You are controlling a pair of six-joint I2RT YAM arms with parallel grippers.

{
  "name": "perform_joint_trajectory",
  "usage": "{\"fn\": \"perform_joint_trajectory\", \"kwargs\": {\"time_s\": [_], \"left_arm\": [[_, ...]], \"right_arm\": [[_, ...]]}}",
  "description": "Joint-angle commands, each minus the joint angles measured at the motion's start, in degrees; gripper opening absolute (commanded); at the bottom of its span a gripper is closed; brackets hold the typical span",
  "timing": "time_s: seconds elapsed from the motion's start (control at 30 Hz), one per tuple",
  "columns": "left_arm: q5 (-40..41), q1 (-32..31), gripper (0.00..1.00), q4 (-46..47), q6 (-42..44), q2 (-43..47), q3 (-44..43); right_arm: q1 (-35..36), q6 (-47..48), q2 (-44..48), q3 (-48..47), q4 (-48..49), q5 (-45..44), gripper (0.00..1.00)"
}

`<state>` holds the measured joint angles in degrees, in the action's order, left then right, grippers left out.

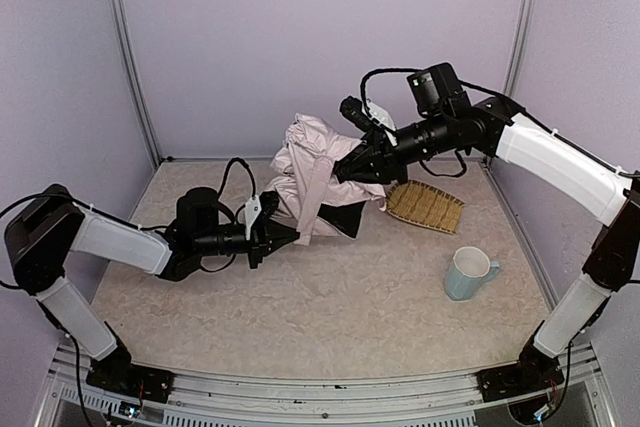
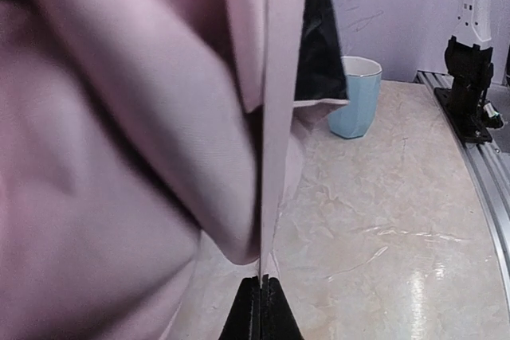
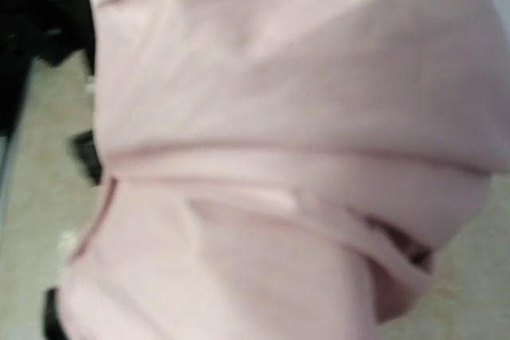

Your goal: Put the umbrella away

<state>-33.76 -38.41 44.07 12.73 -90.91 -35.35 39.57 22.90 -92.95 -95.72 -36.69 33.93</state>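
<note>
The umbrella (image 1: 308, 169) is a bunched pale pink bundle with black lining showing at its lower right, held up at mid-table. My left gripper (image 1: 291, 235) is shut on a thin pink strip of its fabric, seen edge-on between the fingertips in the left wrist view (image 2: 261, 283). The umbrella (image 2: 119, 133) fills the left of that view. My right gripper (image 1: 347, 169) presses into the bundle from the right and grips it. Pink umbrella fabric (image 3: 271, 157) fills the right wrist view and hides the fingers.
A woven bamboo tray (image 1: 426, 206) lies on the table right of the umbrella. A pale blue mug (image 1: 467, 273) stands at the front right and also shows in the left wrist view (image 2: 356, 99). The right arm's base (image 2: 470, 89) stands at the table's edge.
</note>
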Motion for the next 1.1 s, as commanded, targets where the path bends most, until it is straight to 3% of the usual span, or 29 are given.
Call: {"fn": "perform_joint_trajectory", "kwargs": {"time_s": [0.0,0.1,0.3,0.5,0.63,0.8,1.07], "left_arm": [[3.3,3.2,0.0,-6.8,5.0,-6.2,-5.0],[3.2,3.8,0.0,-6.4,6.9,-9.5,-8.4],[-2.5,6.4,0.0,8.1,5.4,-15.4,-13.2],[-7.9,6.8,0.0,8.7,9.3,-18.8,-20.0],[-10.0,7.0,0.0,8.9,10.7,-17.6,-20.0],[-9.2,6.9,0.0,10.8,12.3,-14.7,-15.1],[-0.5,5.4,0.0,4.4,22.1,-14.2,-13.2]], "right_arm": [[1.0,0.4,2.9,-2.2,0.5,10.5,0.0],[4.1,1.2,2.6,-1.8,-1.1,14.8,0.0],[10.8,2.9,0.5,5.0,-4.9,20.0,0.0],[16.6,0.9,-2.2,14.3,-5.6,17.0,0.0],[17.1,-1.9,-4.2,24.5,-2.2,12.8,0.0],[16.7,-6.4,-8.4,34.5,8.4,9.7,0.0],[14.8,-10.3,-19.9,35.6,13.7,8.9,0.0]]}}
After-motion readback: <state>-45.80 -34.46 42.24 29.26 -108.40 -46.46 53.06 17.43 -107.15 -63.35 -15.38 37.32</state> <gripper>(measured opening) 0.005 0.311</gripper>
